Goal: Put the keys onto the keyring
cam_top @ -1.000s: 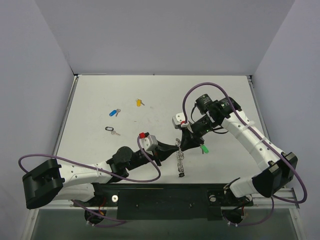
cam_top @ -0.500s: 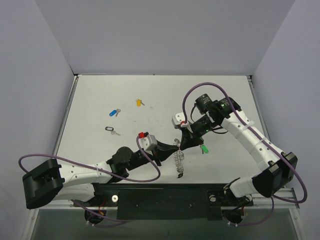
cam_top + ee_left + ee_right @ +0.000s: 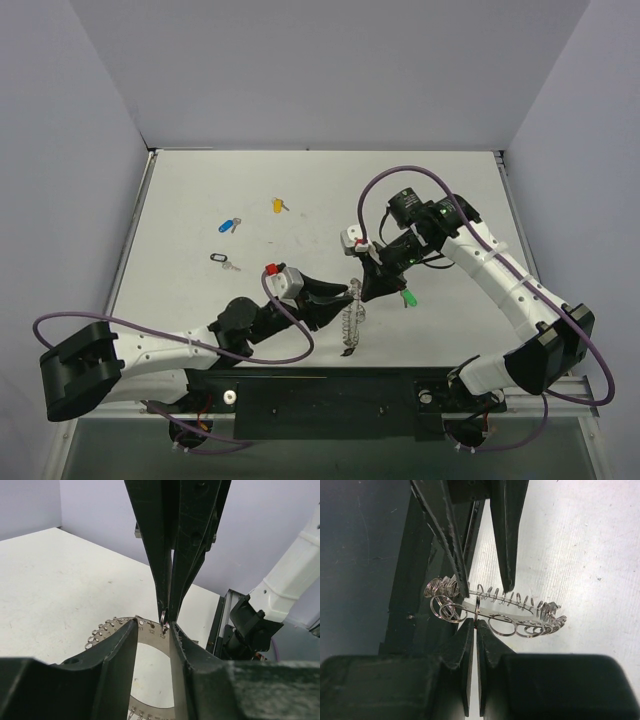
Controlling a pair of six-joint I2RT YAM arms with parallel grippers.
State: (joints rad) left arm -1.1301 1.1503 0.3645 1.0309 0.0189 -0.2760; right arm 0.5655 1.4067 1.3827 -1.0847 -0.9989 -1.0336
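Nearest me, over the front of the bench [image 3: 200, 190], the two arms meet at the keyring [image 3: 517, 611], which hangs on edge between them. The right claw [image 3: 476, 624] is pinched tight on one small wire loop [image 3: 476, 611] at the ring's rim. The left claw [image 3: 153, 627] stands partly open astride that same loop, one finger on each side, and grips nothing firmly that I can see.

I take this to be a change of grip on the ring. A single thin loop is a poor handle, since the hoop could swivel or slip on it. The left claw should close squarely on the bare plate, clear of the loops, before the right lets go to fetch a key.

Just beyond the right claw lies the green key [image 3: 408, 298]. The black key [image 3: 220, 259], the blue key [image 3: 229, 225] and the yellow key [image 3: 277, 205] lie well apart, further back on the left.

The ring's lower edge hangs clear of the bench, in view below the claws. I cannot tell whether the left fingers quite touch the plate. The keys' holes are too small to make out, and so is any key already on a loop.
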